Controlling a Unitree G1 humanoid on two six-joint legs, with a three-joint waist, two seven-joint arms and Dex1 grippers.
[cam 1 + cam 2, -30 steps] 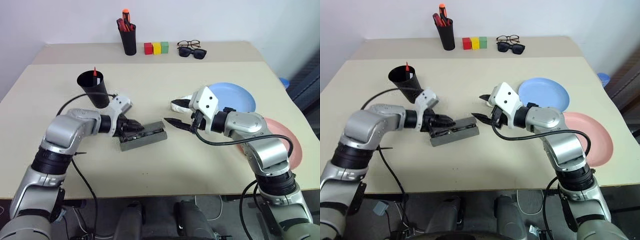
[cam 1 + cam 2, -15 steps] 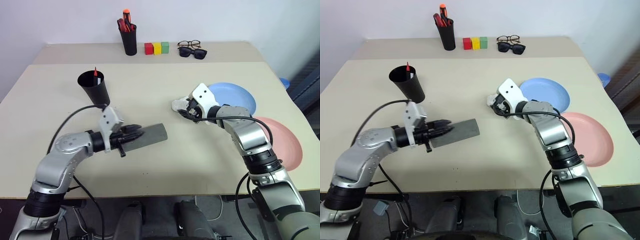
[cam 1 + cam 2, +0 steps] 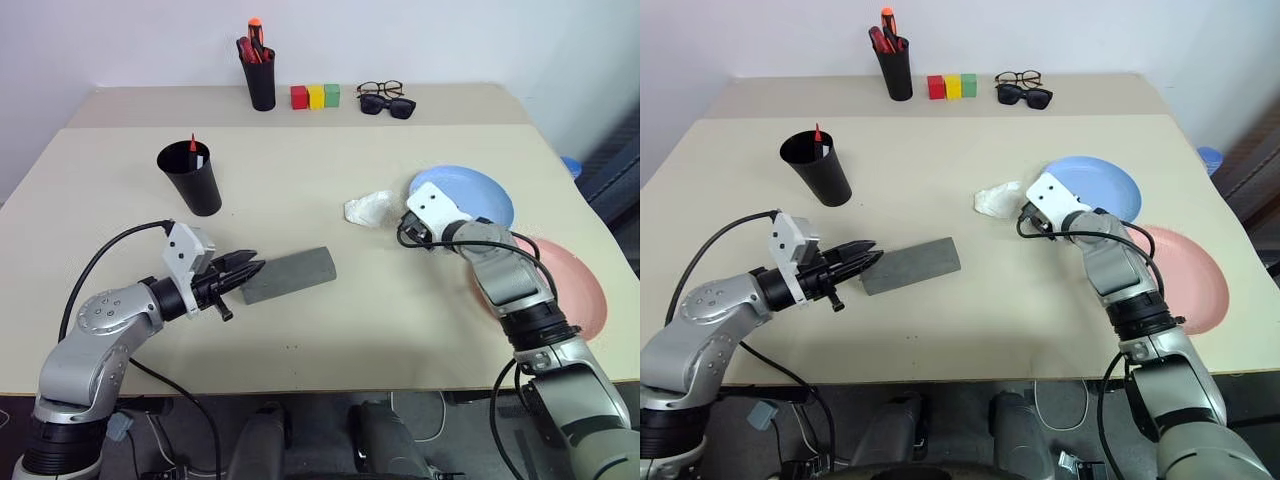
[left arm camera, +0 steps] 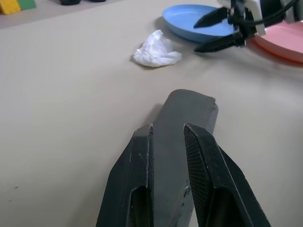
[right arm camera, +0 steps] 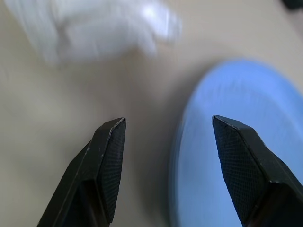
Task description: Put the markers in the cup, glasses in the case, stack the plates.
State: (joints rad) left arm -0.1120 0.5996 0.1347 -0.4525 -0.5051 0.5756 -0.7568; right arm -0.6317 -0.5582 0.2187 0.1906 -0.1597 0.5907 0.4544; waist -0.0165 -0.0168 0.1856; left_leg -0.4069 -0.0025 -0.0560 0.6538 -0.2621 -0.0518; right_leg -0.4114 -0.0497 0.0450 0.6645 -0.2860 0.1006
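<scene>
Left gripper (image 4: 168, 142) slightly open, empty, above near end of closed grey case (image 3: 290, 274), centre-left; right gripper (image 5: 165, 142) wide apart at blue plate (image 3: 462, 192) rim, centre-right

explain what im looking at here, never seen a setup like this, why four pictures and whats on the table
It is a two-armed humanoid robot at a beige table. Two pictures come from cameras in its head, looking down over its arms. The other two come from a camera on each wrist, looking along that hand's two black fingers.

The left hand is slightly open and empty above the end of a closed grey case. The right hand is open and holds nothing, with its fingers at the edge of the blue plate. A pink plate and a crumpled white tissue lie nearby.

Farther back stand a black cup with a red marker in it, a pen holder, three coloured blocks and two pairs of glasses.
</scene>
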